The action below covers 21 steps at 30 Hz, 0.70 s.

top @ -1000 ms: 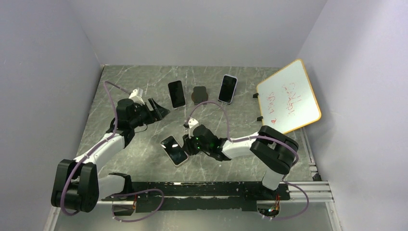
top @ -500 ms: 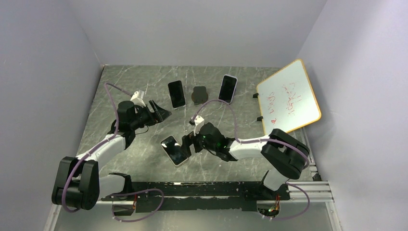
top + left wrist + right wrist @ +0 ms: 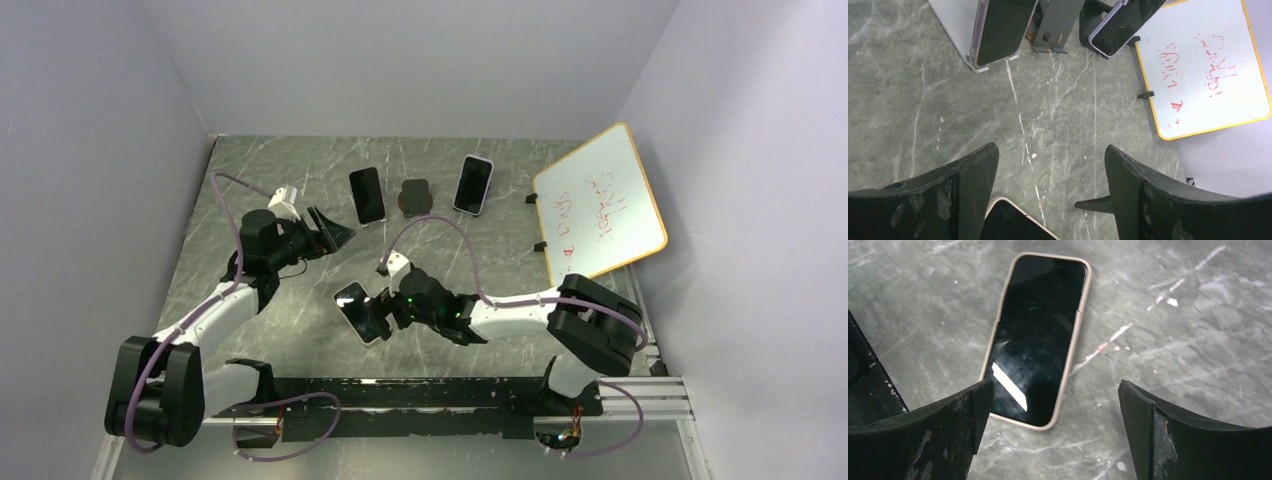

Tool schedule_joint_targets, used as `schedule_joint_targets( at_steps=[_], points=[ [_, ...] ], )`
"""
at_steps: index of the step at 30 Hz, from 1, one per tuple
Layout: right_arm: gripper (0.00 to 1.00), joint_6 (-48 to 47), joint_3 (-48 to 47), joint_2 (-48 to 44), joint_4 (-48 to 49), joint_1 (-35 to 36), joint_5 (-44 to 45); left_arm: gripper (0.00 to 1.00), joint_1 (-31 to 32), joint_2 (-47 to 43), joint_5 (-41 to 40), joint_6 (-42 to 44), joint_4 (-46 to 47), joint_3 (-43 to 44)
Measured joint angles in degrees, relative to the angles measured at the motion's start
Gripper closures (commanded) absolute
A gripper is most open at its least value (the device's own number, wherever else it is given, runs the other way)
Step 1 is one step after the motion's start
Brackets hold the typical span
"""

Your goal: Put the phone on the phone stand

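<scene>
A phone [image 3: 361, 311] in a beige case lies flat, screen up, on the marble table. My right gripper [image 3: 384, 304] hovers just to its right, open and holding nothing. In the right wrist view the phone [image 3: 1040, 340] lies ahead of the open right gripper [image 3: 1055, 387], its near end between the fingers' line. The empty dark phone stand [image 3: 414, 196] is at the back, also seen as the phone stand [image 3: 1055, 25] in the left wrist view. My left gripper [image 3: 335, 232] is open and empty; the left gripper [image 3: 1051, 152] shows a corner of the phone [image 3: 1008, 225] below it.
Two other phones [image 3: 366, 195] [image 3: 473, 184] lean on stands either side of the empty stand. A whiteboard [image 3: 600, 200] with red writing leans at the back right. Grey walls enclose the table on three sides.
The right gripper has opened wide and shifted left, closer over the flat phone. The phone has stayed put. The left gripper has barely moved.
</scene>
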State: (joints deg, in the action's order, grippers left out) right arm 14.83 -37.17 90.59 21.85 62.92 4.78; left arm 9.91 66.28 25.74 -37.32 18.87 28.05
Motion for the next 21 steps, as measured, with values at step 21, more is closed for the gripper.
schedule_joint_targets(
  at_steps=[21],
  points=[
    [0.0,-1.18,-10.34,9.64,-6.47,6.21,5.25,0.17,-0.02,-3.65,-2.86,0.42,-2.69,-0.87]
  ],
)
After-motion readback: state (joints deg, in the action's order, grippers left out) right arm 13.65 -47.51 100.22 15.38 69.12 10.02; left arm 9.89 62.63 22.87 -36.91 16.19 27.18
